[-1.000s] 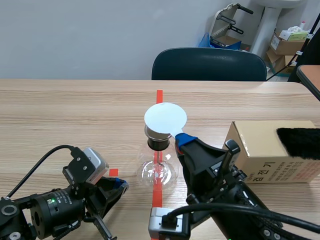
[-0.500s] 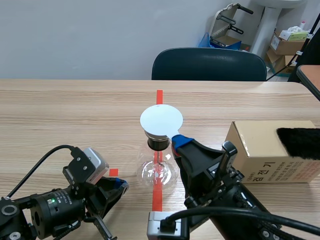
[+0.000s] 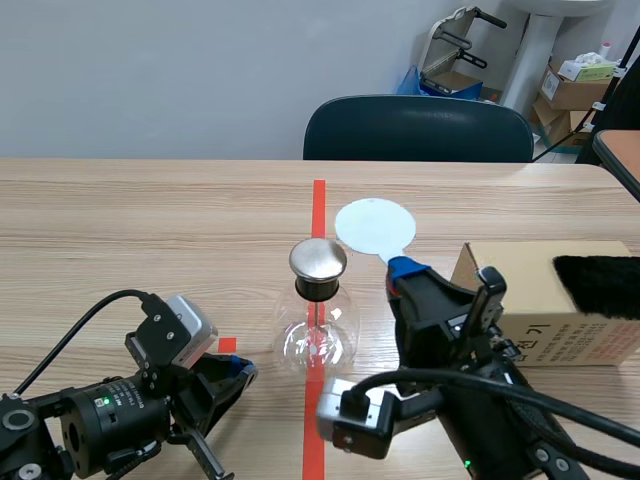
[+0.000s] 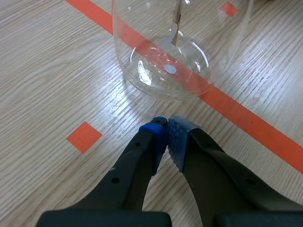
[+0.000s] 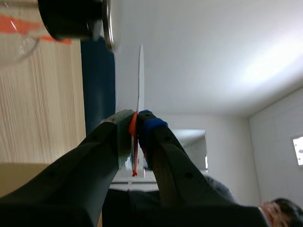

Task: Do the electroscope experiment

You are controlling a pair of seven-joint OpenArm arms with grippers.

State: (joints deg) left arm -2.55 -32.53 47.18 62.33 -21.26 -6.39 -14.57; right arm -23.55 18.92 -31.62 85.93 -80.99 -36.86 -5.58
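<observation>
1. White, flat and held up off the table: the disc [image 3: 374, 227] is in your right gripper [image 3: 405, 270], the jaws closed hard on its stem. The right wrist view shows it edge-on.
2. It hangs at about two o'clock from the steel cap [image 3: 318, 258], clearly apart from it and not above it.
3. The electroscope [image 3: 318, 325] stands upright on the orange tape line, mid-table. It is a glass flask with a thin foil strip [image 4: 176, 33] hanging inside.
4. Your left gripper [image 4: 167, 130] sits low at about eight o'clock from the flask. Its pads are pressed together on nothing, and they are near the glass without touching it.
5. At three o'clock from the flask there's a cardboard box [image 3: 520, 300] with a black fur piece [image 3: 600, 285] lying on top.
6. My read: you're in the testing step, with the disc off to one side of the cap.
7. Next, carry the disc further to the right, away from the cap. Keep it level, keep your fingers off the glass, and watch the foil.
</observation>
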